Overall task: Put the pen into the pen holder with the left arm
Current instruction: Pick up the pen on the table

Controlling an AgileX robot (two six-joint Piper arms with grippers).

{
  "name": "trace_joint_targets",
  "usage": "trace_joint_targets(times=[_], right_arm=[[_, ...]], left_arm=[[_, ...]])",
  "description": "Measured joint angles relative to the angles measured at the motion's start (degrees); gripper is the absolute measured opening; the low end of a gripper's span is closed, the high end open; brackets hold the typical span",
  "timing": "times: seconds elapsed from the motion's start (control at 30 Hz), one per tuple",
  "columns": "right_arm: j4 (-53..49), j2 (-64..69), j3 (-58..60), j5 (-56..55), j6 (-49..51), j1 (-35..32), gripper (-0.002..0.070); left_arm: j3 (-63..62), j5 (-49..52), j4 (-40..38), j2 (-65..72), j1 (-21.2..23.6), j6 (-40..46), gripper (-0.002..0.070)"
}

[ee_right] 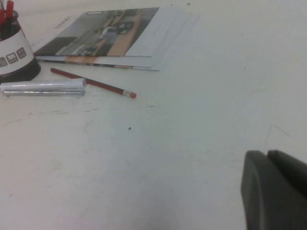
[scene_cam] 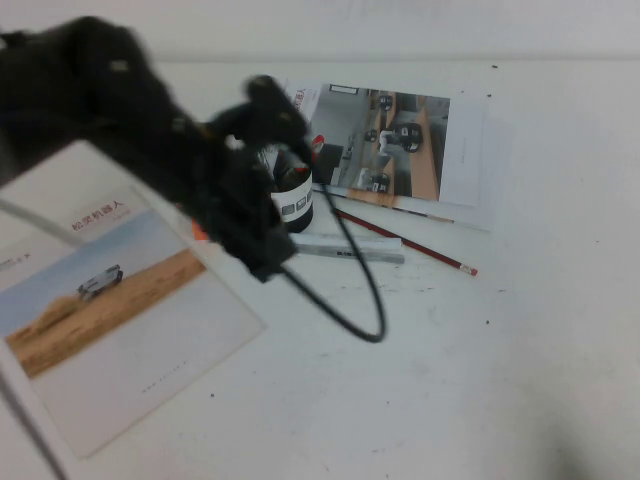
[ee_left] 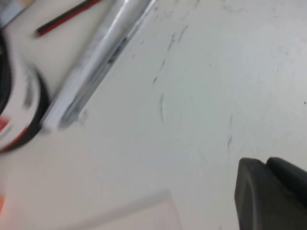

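Nearest, the brochure (scene_cam: pixel 120 320) fills seven o'clock. Left gripper (scene_cam: pixel 265 262), closed and empty, hovers at the pen holder (scene_cam: pixel 292 195). Right gripper (ee_right: pixel 276 191) looks closed, parked. Pen (scene_cam: pixel 350 250) lies at the holder's four o'clock: light, stiff, slick; pinch mid-barrel.

Bare table (scene_cam: pixel 480 380) beside red pencil (scene_cam: pixel 405 242)
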Motion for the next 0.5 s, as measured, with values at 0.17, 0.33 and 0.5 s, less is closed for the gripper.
trace_joint_targets(times=[0.17, 0.33, 0.5], right_arm=[[0.00, 0.00, 0.00, 0.00, 0.00, 0.00, -0.0022], [0.00, 0.00, 0.00, 0.00, 0.00, 0.00, -0.0022], [0.00, 0.00, 0.00, 0.00, 0.00, 0.00, -0.0022]], left_arm=[[-12.04, 5.08, 3.42, 11.23, -4.88, 0.38, -0.0001], [-24.23, 11.44, 4.63, 21.28, -7.25, 4.33, -0.0001], [-31.48, 12.83, 5.39, 26.99, -7.33, 10.79, -0.0001]])
